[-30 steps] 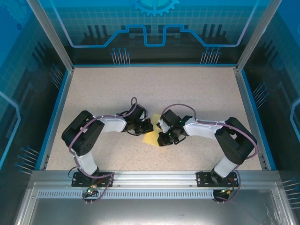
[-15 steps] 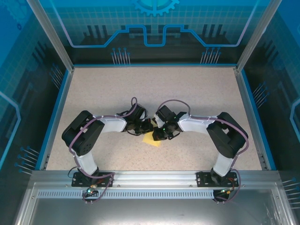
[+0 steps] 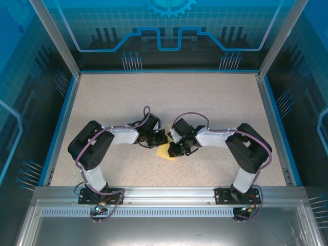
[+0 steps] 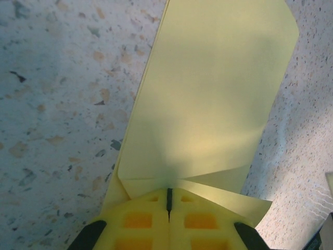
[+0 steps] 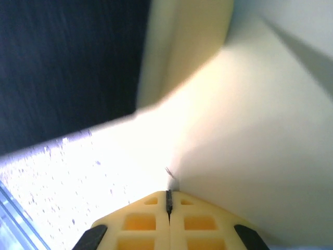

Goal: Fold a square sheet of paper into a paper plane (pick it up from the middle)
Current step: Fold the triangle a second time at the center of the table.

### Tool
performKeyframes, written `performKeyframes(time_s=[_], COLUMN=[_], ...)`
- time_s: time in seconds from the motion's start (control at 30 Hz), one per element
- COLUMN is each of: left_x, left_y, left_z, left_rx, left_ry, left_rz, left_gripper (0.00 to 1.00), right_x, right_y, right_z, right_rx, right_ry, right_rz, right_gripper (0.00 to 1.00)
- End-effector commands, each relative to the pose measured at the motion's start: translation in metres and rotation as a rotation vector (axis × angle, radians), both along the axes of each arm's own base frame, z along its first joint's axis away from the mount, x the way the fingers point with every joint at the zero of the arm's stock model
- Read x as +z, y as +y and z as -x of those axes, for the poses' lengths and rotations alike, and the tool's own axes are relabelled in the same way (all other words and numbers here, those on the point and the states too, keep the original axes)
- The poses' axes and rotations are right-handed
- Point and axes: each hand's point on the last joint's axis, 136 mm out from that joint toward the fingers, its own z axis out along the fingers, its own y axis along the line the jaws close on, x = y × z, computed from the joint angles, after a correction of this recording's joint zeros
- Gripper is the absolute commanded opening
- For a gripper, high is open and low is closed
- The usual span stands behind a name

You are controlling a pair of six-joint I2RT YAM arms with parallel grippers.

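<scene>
Blue-tinted panels [image 3: 169, 31] wall in a speckled beige surface [image 3: 215, 102], and the only work on it sits at its middle. Both arms bend inward and meet at the sheet of paper [image 4: 208, 104], the left arm [image 3: 97, 146] coming at it from the left and the right arm [image 3: 241, 148] from the right. The left tool [image 4: 168, 197] is clenched, its yellow tips closed seam to seam. They rest midway along the sheet, pressing it flat rather than lifting it. The right tool [image 5: 168, 198] is clenched too, its tips against the sheet's other side. That view is washed out, so I cannot tell whether any paper is caught between them. The sheet lies on the surface, no longer square. It is doubled into a long panel with a second layer showing along its left edge, and short slanting creases run beside the left tool. I judge the folding to be part way along. The lengthwise fold is in, while a sharp nose and the wings remain to be made.
</scene>
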Motion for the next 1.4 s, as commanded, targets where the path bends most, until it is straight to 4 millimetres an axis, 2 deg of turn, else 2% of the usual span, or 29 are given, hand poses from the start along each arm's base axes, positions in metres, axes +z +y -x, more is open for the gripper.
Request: performKeyframes(time_s=[0.0, 0.23, 0.3, 0.47, 0.57, 0.8, 1.0, 1.1, 1.23, 1.37], left_x=[-0.065, -0.064, -0.062, -0.056, -0.051, -0.043, -0.035, -0.018, 0.019, 0.039], left_y=[0.049, 0.049, 0.048, 0.043, 0.038, 0.029, 0.024, 0.016, -0.001, -0.012], left_z=[0.039, 0.039, 0.038, 0.035, 0.032, 0.028, 0.025, 0.018, 0.008, 0.013], left_rx=[0.062, 0.063, 0.059, 0.051, 0.042, 0.025, 0.016, -0.006, -0.065, -0.067], left_ry=[0.182, 0.179, 0.173, 0.157, 0.147, 0.128, 0.113, 0.064, -0.03, -0.068], left_rz=[-0.263, -0.262, -0.256, -0.234, -0.223, -0.208, -0.19, -0.153, -0.065, 0.051], left_gripper=[0.0, 0.0, 0.0, 0.0, 0.0, 0.0, 0.0, 0.0, 0.0, 0.0], right_x=[-0.006, -0.01, -0.003, 0.029, 0.033, 0.02, 0.003, -0.005, -0.015, -0.019], right_y=[-0.018, -0.039, -0.039, -0.025, -0.014, -0.002, -0.012, -0.019, -0.027, -0.032], right_z=[0.032, 0.049, 0.046, 0.021, 0.01, 0.0, 0.002, 0.007, 0.013, 0.015], right_rx=[0.047, 0.04, 0.029, -0.009, -0.027, -0.045, -0.065, -0.071, -0.077, -0.084], right_ry=[0.071, 0.089, 0.068, -0.046, -0.057, -0.028, -0.003, 0.012, 0.034, 0.044], right_rz=[0.03, 0.064, 0.048, -0.022, -0.051, -0.052, 0.013, 0.046, 0.085, 0.109], right_gripper=[0.02, 0.01, 0.01, 0.01, 0.01, 0.01, 0.0, 0.0, 0.0, 0.0])
